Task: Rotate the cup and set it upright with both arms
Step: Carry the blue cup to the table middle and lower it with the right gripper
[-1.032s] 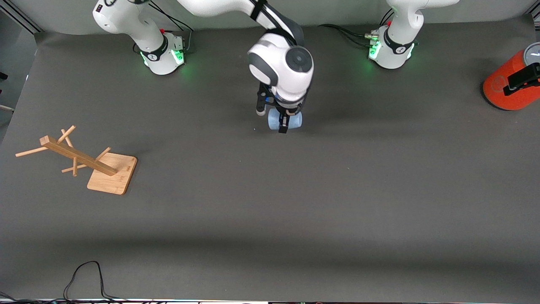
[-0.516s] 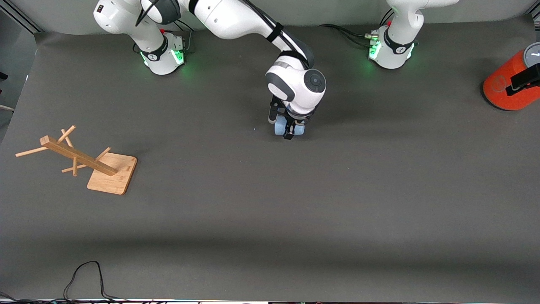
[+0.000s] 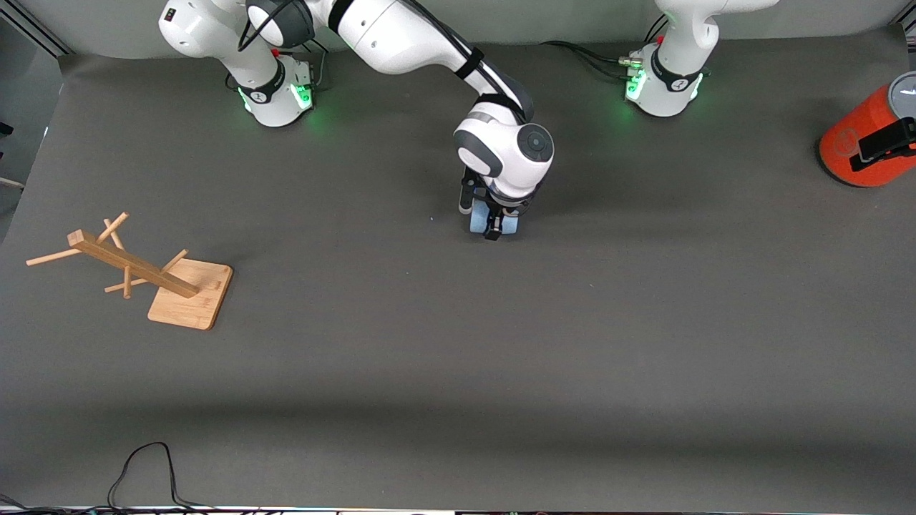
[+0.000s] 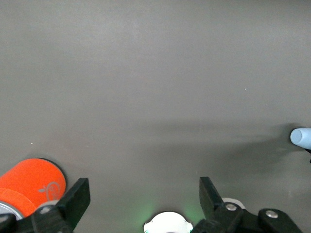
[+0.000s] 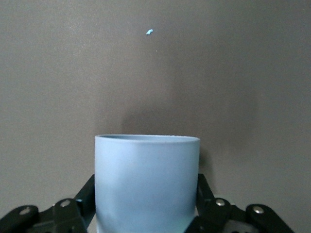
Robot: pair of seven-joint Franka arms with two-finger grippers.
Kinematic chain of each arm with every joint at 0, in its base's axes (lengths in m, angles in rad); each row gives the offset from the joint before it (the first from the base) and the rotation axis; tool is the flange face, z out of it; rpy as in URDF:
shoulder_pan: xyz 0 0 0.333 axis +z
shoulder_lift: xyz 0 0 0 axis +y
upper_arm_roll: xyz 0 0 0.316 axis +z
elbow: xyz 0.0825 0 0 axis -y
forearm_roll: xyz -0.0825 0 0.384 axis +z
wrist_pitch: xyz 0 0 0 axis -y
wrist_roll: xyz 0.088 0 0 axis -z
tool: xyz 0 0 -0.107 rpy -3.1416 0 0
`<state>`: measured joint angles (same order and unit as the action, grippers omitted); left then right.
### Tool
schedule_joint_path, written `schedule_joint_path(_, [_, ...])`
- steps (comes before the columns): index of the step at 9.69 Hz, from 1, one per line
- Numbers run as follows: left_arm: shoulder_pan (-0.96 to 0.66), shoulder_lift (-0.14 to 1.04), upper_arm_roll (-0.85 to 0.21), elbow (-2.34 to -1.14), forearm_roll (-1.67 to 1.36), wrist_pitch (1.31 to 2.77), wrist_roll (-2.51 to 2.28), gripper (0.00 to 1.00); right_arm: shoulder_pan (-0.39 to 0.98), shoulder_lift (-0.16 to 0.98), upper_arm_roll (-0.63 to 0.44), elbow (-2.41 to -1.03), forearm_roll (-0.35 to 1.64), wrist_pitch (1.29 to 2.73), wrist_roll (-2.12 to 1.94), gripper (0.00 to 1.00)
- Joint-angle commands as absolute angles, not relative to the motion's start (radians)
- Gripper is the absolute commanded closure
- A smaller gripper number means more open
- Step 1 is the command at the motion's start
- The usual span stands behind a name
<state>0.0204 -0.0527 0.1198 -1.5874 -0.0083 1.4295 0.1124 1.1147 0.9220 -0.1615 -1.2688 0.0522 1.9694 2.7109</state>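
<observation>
The pale-blue cup [image 3: 475, 223] is at the middle of the table, between the fingers of my right gripper [image 3: 492, 222], which points down over it. In the right wrist view the cup [image 5: 147, 179] fills the space between the black fingers [image 5: 87, 194], which press on both of its sides, with its rim pointing away from the wrist. My left gripper [image 3: 884, 141] is open and empty, up over the orange cylinder [image 3: 855, 154] at the left arm's end of the table. The left wrist view shows its spread fingers [image 4: 77, 199] and the cup [image 4: 301, 137] small at the picture's edge.
A wooden peg rack [image 3: 136, 268] on a square base lies tilted toward the right arm's end of the table. A black cable [image 3: 143, 465] loops at the edge nearest the front camera. The orange cylinder [image 4: 29, 182] also shows in the left wrist view.
My right gripper has moved down and toward the front camera with the cup in it, and the cup now shows narrower from above. The left gripper shifted slightly over the orange cylinder.
</observation>
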Motion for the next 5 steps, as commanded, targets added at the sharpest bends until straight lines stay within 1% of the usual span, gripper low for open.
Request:
schedule_joint_path(1, [0.028,-0.051,0.118,-1.583,-0.018,1.440,0.118,0.00,1.129,0.936,-0.175,-1.244,0.052,1.968,2.758,0.06])
schedule_joint_path(2, [0.028,-0.051,0.118,-1.585,-0.018,1.440,0.118,0.00,1.129,0.928,-0.175,-1.244,0.052,1.968,2.757,0.00])
schedule_joint_path(5, [0.023,-0.052,0.115,-1.583,-0.023,1.434,0.109,0.00,1.118,0.878,-0.173,-1.244,0.058,1.933,2.747,0.00])
